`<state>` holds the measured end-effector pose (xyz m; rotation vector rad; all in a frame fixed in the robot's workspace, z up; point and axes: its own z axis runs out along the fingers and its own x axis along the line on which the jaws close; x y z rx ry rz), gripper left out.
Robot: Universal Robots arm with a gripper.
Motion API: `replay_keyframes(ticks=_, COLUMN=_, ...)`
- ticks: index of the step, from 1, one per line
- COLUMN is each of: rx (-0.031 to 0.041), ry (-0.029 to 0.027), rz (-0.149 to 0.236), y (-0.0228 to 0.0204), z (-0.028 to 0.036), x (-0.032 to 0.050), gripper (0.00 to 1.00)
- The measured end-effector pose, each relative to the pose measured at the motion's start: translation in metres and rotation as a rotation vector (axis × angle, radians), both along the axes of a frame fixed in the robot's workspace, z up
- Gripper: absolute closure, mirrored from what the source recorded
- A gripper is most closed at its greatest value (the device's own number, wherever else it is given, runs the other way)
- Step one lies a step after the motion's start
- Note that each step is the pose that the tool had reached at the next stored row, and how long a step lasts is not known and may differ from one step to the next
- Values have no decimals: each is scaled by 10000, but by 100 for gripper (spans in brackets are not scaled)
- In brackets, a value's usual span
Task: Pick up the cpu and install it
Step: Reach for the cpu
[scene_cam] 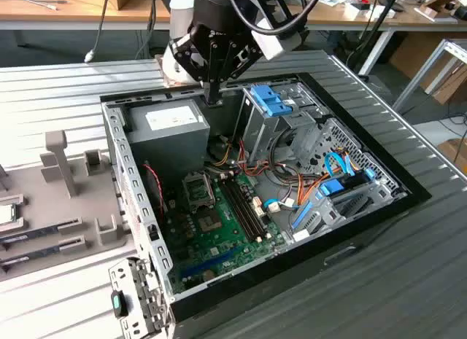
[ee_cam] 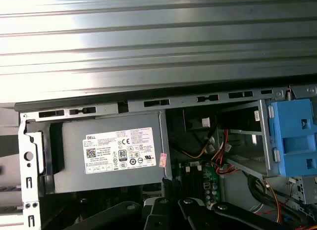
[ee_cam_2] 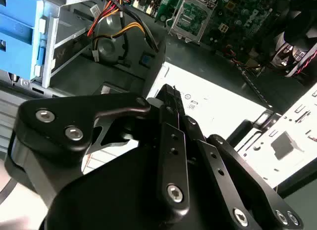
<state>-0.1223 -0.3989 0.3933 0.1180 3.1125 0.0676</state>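
Currently seated flat on the grey tray (scene_cam: pixel 44 244) at the exterior view's far left: cpu (scene_cam: pixel 6 213), silvery square, partly cut by the picture edge, well apart from the arm. Around it on the tray: upright grey posts (scene_cam: pixel 58 160) and long dark slotted holders (scene_cam: pixel 40 235).

Between tray and board: perforated side wall of the open computer case (scene_cam: pixel 120 157), standing upright. Inside: green motherboard (scene_cam: pixel 226 237) with its socket (scene_cam: pixel 198 191) showing an unfilled frame, seen also in the second wrist view (ee_cam_2: pixel 190 17). Beside the socket, red and black cables (scene_cam: pixel 155 186) along the wall; memory slots (scene_cam: pixel 244 208) on the other side.

Gripper (scene_cam: pixel 213 97) hanging over the far rim of the case, just above the power-supply box (scene_cam: pixel 171 131); fingers drawn together (ee_cam_2: pixel 169 94), nothing seen between them. Blue drive cage (scene_cam: pixel 268 102) close on the exterior view's right of the gripper.

Open room: ribbed metal table (scene_cam: pixel 58 84) beyond and beside the case; space above the board unobstructed.
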Motion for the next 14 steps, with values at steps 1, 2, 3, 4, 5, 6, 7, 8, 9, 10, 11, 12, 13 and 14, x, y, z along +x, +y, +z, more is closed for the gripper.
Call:
replay_keyframes(ticks=1, rx=1, ry=0, rz=0, y=0, z=0, x=-13, gripper=89)
replay_keyframes(ticks=2, rx=0, ry=0, rz=1, y=0, z=0, x=-19, gripper=89)
replay_keyframes(ticks=3, rx=0, ry=0, rz=2, y=0, z=0, x=-21, gripper=89)
replay_keyframes(ticks=4, rx=0, ry=0, rz=1, y=0, z=0, x=-23, gripper=89)
replay_keyframes(ticks=5, rx=0, ry=0, rz=0, y=0, z=0, x=-25, gripper=89)
replay_keyframes(ticks=6, rx=0, ry=0, rz=-1, y=0, z=0, x=-30, gripper=89)
replay_keyframes(ticks=7, rx=0, ry=0, rz=0, y=0, z=0, x=-35, gripper=89)
replay_keyframes(ticks=8, rx=0, ry=0, rz=0, y=0, z=0, x=-38, gripper=89)
replay_keyframes(ticks=9, rx=0, ry=0, rz=1, y=0, z=0, x=-41, gripper=89)
replay_keyframes(ticks=10, rx=0, ry=1, rz=1, y=0, z=0, x=-44, gripper=89)
replay_keyframes(ticks=11, rx=0, ry=0, rz=1, y=0, z=0, x=-47, gripper=89)
replay_keyframes(ticks=12, rx=0, ry=0, rz=0, y=0, z=0, x=-48, gripper=89)
replay_keyframes(ticks=13, rx=0, ry=0, rz=0, y=0, z=0, x=-54, gripper=89)
replay_keyframes(ticks=14, rx=1, ry=0, rz=0, y=0, z=0, x=-62, gripper=89)
